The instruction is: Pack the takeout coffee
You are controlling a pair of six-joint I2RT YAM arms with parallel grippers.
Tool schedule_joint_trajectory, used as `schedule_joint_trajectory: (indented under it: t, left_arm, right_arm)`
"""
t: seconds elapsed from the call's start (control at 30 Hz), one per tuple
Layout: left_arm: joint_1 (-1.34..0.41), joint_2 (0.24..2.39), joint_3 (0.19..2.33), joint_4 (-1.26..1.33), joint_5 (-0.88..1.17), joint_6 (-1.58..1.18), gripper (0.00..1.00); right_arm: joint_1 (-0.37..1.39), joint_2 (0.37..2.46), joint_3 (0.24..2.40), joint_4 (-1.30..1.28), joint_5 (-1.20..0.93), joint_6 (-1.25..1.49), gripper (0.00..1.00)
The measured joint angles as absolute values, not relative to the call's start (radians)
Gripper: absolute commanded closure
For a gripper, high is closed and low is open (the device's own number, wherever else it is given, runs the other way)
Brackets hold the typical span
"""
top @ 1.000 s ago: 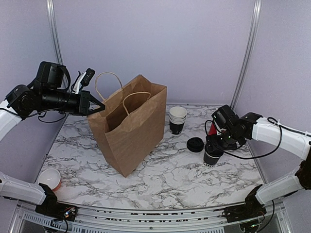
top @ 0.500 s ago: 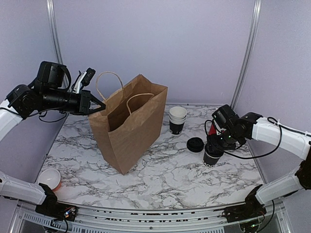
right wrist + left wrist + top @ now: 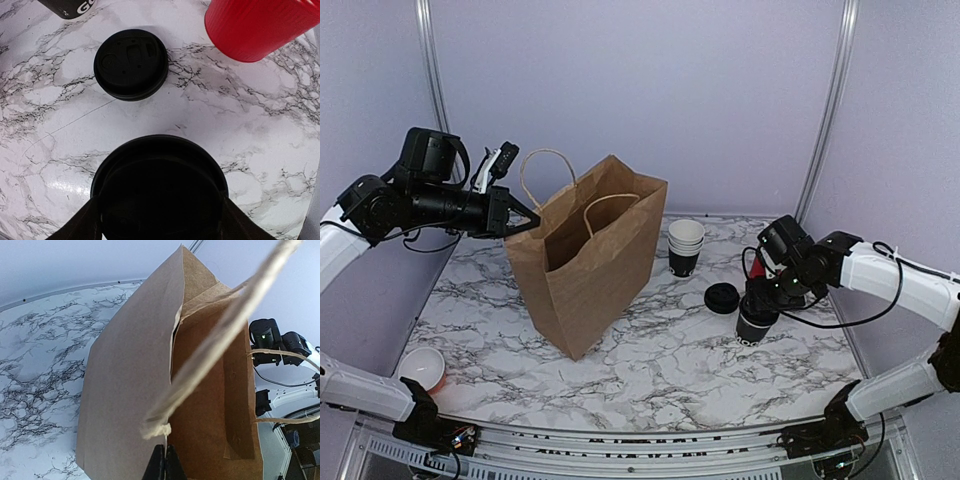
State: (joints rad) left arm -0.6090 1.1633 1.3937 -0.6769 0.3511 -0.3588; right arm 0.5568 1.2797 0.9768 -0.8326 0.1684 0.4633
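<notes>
The takeout coffee (image 3: 754, 325), a black paper cup with white print and a black lid, stands on the marble table at the right. My right gripper (image 3: 760, 305) comes down over it. In the right wrist view its lid (image 3: 160, 190) fills the space between the jaws, and both fingers (image 3: 87, 222) press against the cup's sides. At the left, my left gripper (image 3: 525, 222) is shut on the top edge of the brown paper bag (image 3: 585, 265) and holds its mouth open. The left wrist view shows the closed tips (image 3: 165, 465) pinching the bag's rim (image 3: 130, 380) under a twine handle.
A loose black lid (image 3: 722, 298) lies just left of the coffee. A stack of lidless black cups (image 3: 685, 245) stands behind it. A red cup (image 3: 260, 25) stands close behind the coffee. Another red cup (image 3: 423, 368) sits at the near left corner.
The right jaws have narrowed onto the coffee cup, which now leans slightly. The bag's top has shifted a little to the right with the left gripper.
</notes>
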Motion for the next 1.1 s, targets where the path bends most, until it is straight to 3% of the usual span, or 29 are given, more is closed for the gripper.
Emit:
schedule_joint_trajectory:
  t: [0.33, 0.77, 1.1]
  left_arm:
    - [-0.609, 1.201, 1.394, -0.673, 0.368, -0.380, 1.00]
    - [-0.630, 1.286, 1.400, -0.677, 0.453, -0.380, 1.00]
    - [-0.744, 1.371, 1.482, -0.687, 0.408, -0.358, 1.00]
  right_arm:
    - [0.563, 1.258, 1.123, -0.912, 0.155, 0.459, 0.39]
    - [0.688, 1.343, 1.736, -1.051, 0.147, 0.397, 0.39]
    - [0.694, 1.418, 2.002, -1.070, 0.095, 0.326, 0.39]
